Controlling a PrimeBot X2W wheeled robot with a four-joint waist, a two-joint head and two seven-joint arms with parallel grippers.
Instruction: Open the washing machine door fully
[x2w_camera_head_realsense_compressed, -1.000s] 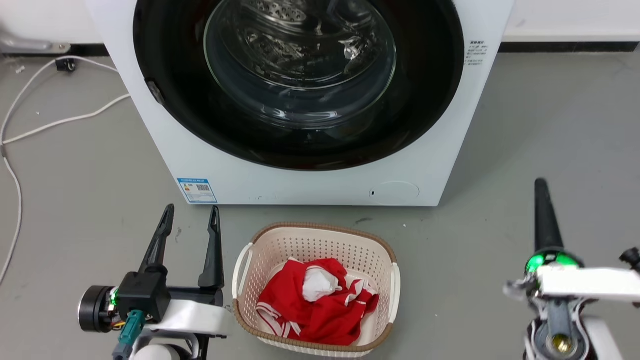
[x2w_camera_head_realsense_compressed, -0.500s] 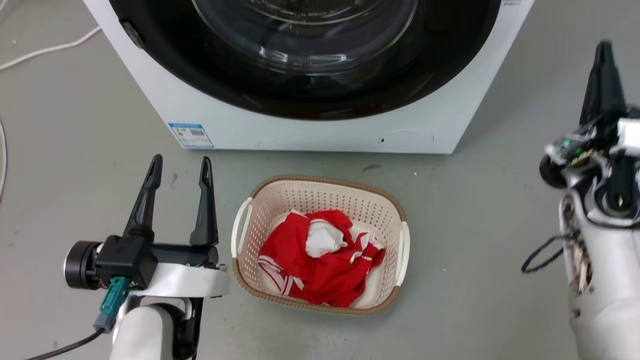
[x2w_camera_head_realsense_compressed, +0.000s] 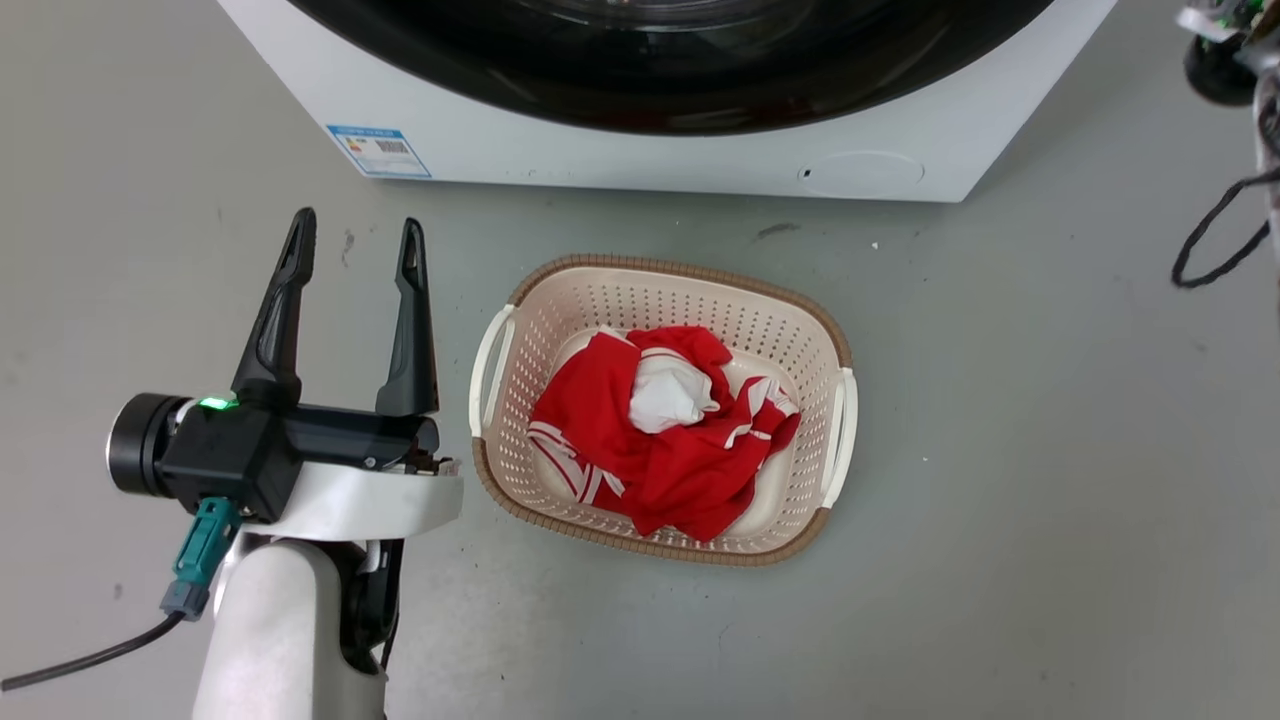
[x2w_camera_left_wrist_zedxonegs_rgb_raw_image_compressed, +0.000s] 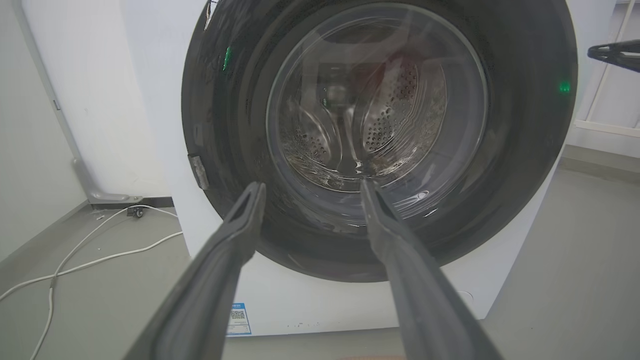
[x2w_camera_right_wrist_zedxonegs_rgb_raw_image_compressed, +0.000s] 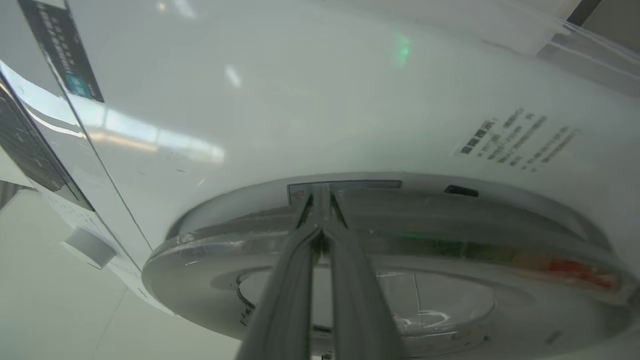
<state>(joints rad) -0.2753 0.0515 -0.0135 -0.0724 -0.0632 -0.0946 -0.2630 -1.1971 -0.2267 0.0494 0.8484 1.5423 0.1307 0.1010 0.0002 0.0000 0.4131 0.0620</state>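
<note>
Left gripper (x2w_camera_head_realsense_compressed: 355, 228): fingers spread wide, holding nothing, washing machine door (x2w_camera_left_wrist_zedxonegs_rgb_raw_image_compressed: 525, 150) directly ahead of the tips. Right gripper (x2w_camera_right_wrist_zedxonegs_rgb_raw_image_compressed: 320, 235): fingers pressed together, tips at the door's rim

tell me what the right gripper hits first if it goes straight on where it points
The right gripper would likely meet the washing machine door at its outer rim first, though depth is unclear.
</note>
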